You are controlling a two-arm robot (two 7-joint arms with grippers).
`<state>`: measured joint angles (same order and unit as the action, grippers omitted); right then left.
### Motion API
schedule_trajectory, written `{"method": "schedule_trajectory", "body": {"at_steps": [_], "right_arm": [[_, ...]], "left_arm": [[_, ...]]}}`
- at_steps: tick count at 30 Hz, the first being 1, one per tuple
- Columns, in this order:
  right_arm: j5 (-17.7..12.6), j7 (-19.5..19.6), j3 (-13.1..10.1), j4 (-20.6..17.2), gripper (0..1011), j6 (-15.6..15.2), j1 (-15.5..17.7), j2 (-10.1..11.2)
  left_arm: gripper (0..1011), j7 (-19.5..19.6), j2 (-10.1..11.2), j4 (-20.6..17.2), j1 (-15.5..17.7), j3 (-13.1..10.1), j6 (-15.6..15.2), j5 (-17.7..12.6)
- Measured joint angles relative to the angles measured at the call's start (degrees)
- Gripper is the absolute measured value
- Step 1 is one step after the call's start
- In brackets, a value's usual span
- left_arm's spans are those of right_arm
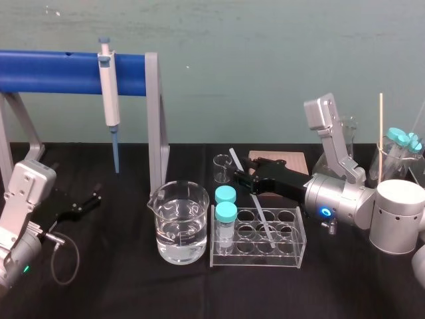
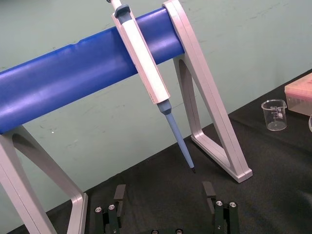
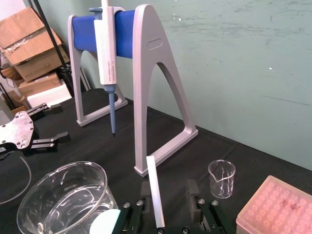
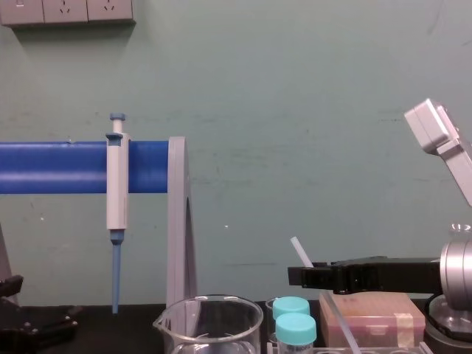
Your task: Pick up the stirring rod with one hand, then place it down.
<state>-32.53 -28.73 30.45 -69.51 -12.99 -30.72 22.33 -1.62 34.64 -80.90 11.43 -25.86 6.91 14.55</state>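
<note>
The stirring rod point(image 1: 262, 219) is a thin whitish stick leaning in the clear tube rack point(image 1: 292, 262), its upper end tilted back and left. My right gripper point(image 1: 247, 181) reaches in from the right at the rod's upper part. In the right wrist view the rod point(image 3: 155, 195) stands between the black fingers point(image 3: 193, 196), close to one finger with a gap to the other, so that gripper point(image 3: 168, 195) is open around it. From the chest the rod's top point(image 4: 299, 251) sticks up above the gripper point(image 4: 302, 276). My left gripper point(image 1: 89, 201) rests open at the table's left, empty.
A beaker of water point(image 1: 178, 222) and two teal-capped vials point(image 1: 226, 212) stand just left of the rod. A small empty beaker point(image 1: 222, 167) and a pink tip box point(image 1: 292, 161) sit behind. The pipette point(image 1: 109, 100) hangs on the blue stand point(image 1: 53, 72). Glassware point(image 1: 398, 153) stands far right.
</note>
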Motion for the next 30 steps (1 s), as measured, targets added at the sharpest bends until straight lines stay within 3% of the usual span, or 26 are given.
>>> {"method": "schedule_trajectory", "body": {"at_steps": [14,25,30], "right_arm": [[0.0,0.0,0.0,0.0,78,0.0,0.0,0.0],[0.0,0.0,0.0,0.0,71,0.2,0.1,0.0],[2.4,1.0,-0.7,-1.0,71,5.8,1.6,-0.1]], "left_arm": [[1000,0.0,0.0,0.0,0.0,0.0,0.0,0.0],[1000,0.0,0.0,0.0,0.0,0.0,0.0,0.0],[1000,0.0,0.0,0.0,0.0,0.0,0.0,0.0]]}}
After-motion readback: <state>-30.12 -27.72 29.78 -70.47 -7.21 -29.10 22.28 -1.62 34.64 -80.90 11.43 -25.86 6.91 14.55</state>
